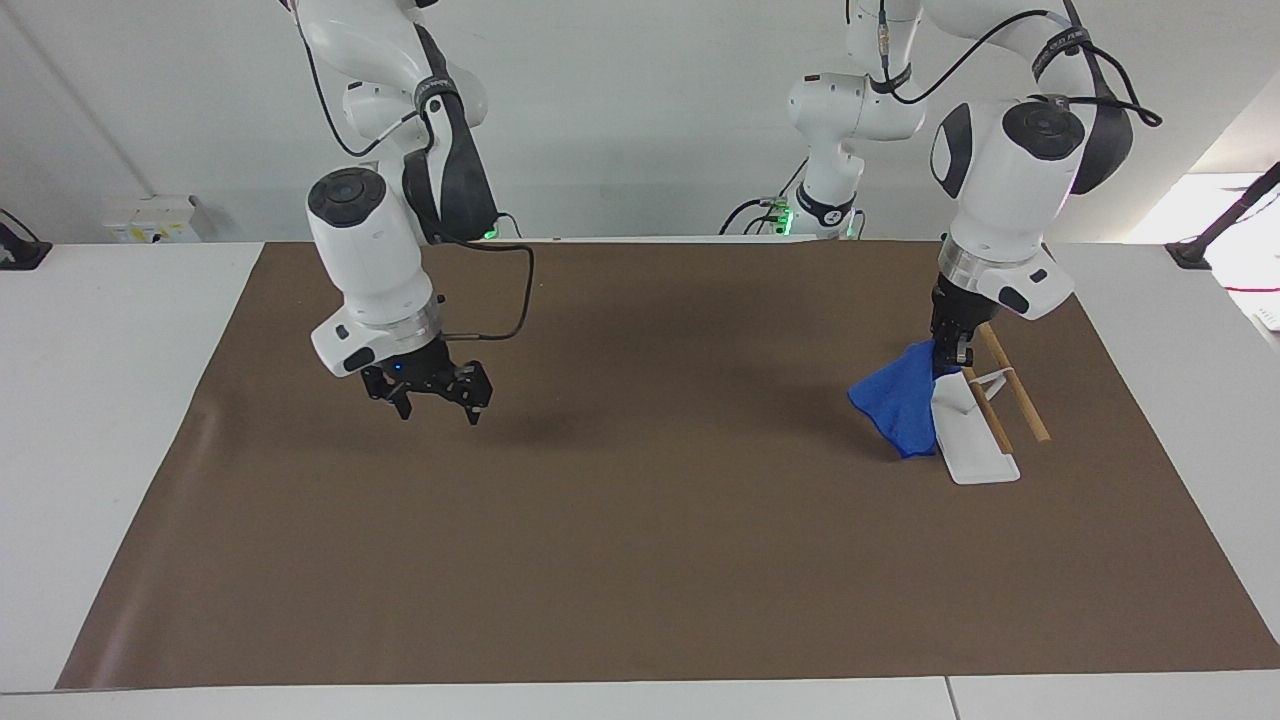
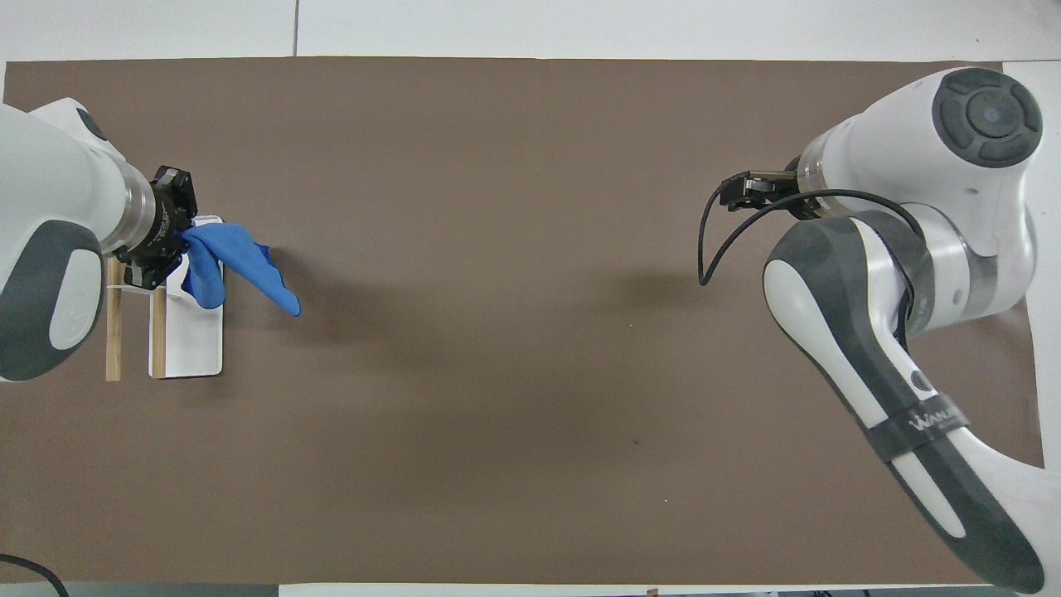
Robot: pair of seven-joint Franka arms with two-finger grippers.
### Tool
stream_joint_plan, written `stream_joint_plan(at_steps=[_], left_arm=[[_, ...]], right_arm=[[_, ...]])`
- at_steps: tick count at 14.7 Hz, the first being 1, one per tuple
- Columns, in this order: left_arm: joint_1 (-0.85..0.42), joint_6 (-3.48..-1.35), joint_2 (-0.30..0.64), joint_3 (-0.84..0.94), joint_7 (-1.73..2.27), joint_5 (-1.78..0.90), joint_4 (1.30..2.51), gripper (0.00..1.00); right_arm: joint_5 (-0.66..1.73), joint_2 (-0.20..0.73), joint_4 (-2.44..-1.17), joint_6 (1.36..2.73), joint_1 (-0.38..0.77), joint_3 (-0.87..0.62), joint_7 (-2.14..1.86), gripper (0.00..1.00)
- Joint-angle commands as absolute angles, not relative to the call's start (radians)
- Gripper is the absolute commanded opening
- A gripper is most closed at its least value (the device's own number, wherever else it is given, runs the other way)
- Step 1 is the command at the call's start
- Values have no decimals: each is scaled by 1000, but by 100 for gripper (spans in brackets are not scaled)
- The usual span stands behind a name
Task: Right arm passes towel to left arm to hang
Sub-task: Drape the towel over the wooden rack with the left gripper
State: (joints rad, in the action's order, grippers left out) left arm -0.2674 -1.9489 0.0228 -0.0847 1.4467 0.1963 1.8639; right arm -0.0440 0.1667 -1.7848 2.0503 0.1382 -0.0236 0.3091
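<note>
The blue towel [image 1: 898,405] hangs from my left gripper [image 1: 950,358], which is shut on its top corner. The gripper points down over the end of the rack [image 1: 970,440] that lies farther from the robots. The rack has a white base and two wooden rails [image 1: 1015,390]. The towel drapes beside the white base, toward the right arm's end of the table. In the overhead view the left gripper [image 2: 182,240], the towel [image 2: 236,267] and the rack [image 2: 189,336] show at the left arm's end. My right gripper [image 1: 437,397] is open and empty, up over the brown mat.
A brown mat [image 1: 640,560] covers most of the white table [image 1: 100,400]. The right arm's black cable [image 2: 713,240] loops beside its wrist. Nothing else lies on the mat.
</note>
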Motion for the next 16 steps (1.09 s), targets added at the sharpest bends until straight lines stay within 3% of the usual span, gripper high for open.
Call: stream_joint_plan(at_steps=[1,4,8,11,16], left_arm=[[-267,-1943,6,-89,1394,273,1861,0],[-232,-2066,15,-91,1323,296,1865,0],[-158,-2108,2,-91,1152,299,1871,0],[-115,-2135,-26,-91,1108,299,1891,0],[-60,-2262,-78,-89,932,348,2005,0]], right_arm=[[-71,83,-1776,1953,89,-37,258,100],[-54,29,-1706,1788,45,-35,221,100],[-49,41,-1449,1470,-11,-35,146,100],[-46,11,-1523,1474,-21,-35,135,100],[-9,12,-1511,1473,-20,-40,152,100]])
